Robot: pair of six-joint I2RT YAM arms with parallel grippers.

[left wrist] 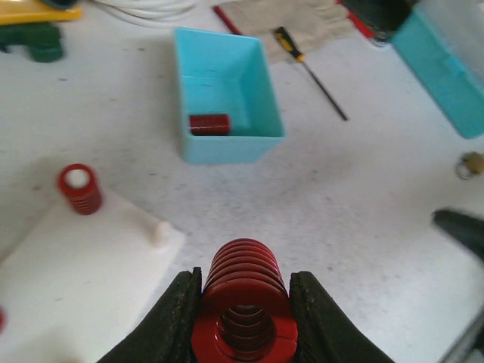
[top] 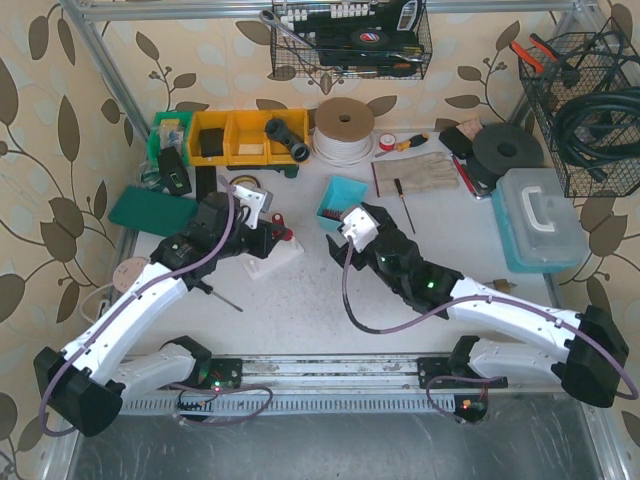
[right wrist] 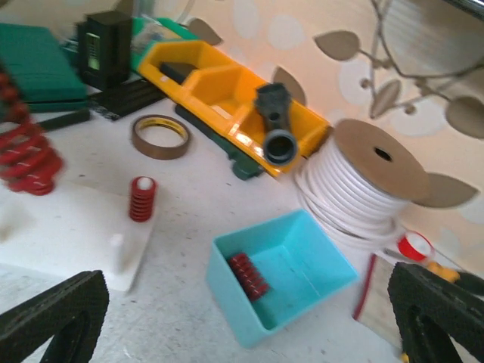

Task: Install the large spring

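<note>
Two grippers are appearing over a white table [left wrist: 363, 227]. The left gripper [left wrist: 243, 321] is pinching the large red spring [left wrist: 243, 274] between its black fingers [left wrist: 175, 321] at the bottom centre of the left wrist view, with the coil's open end facing the camera. The spring is held well above the table, with the white base plate [left wrist: 68, 287] at lower left. The plate is carrying a small red spring [left wrist: 79, 189] on one peg and a bare white peg [left wrist: 160, 232] near its right corner. The right gripper [right wrist: 246, 302] is standing spread wide and gripping nothing, low in the right wrist view. A blue bin [right wrist: 227, 283] is lying between its fingers, containing a short red spring [right wrist: 248, 274].
</note>
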